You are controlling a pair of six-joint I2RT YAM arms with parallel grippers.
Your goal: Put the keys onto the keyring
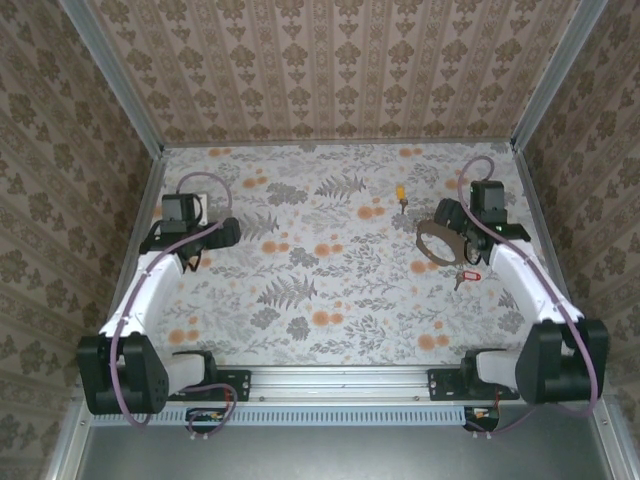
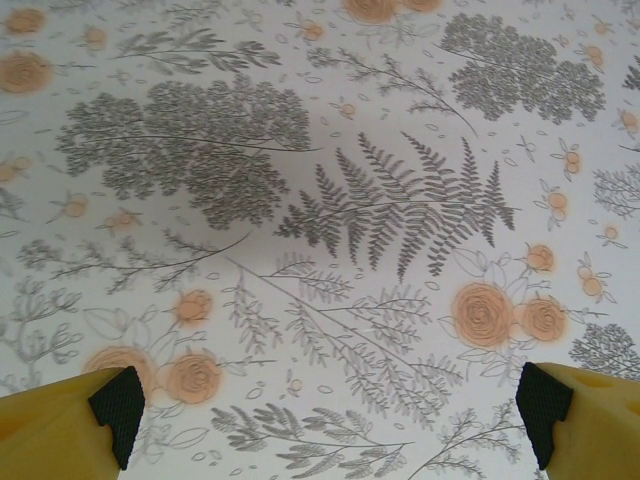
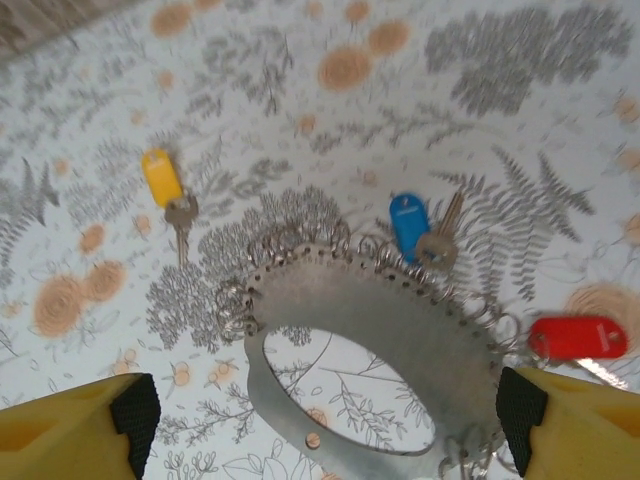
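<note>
The keyring (image 3: 400,330) is a flat grey oval band with several small wire loops along its outer edge, lying on the floral tablecloth. My right gripper (image 3: 328,408) hangs open well above it, yellow fingers wide to either side. A blue-headed key (image 3: 408,225) and a red-headed key (image 3: 578,337) lie against the loops on its far and right edge; I cannot tell if they are hooked on. A yellow-headed key (image 3: 163,178) lies apart to the left. From above, the keyring (image 1: 438,247), yellow key (image 1: 399,192), red key (image 1: 468,275) and right gripper (image 1: 442,222) sit at the right. My left gripper (image 2: 330,410) is open over bare cloth.
The table is boxed in by patterned walls with metal posts (image 1: 140,100) at the corners. The left gripper (image 1: 226,233) is held up in the air at the left side, far from the keys. Open tablecloth (image 1: 320,270) lies between the two arms.
</note>
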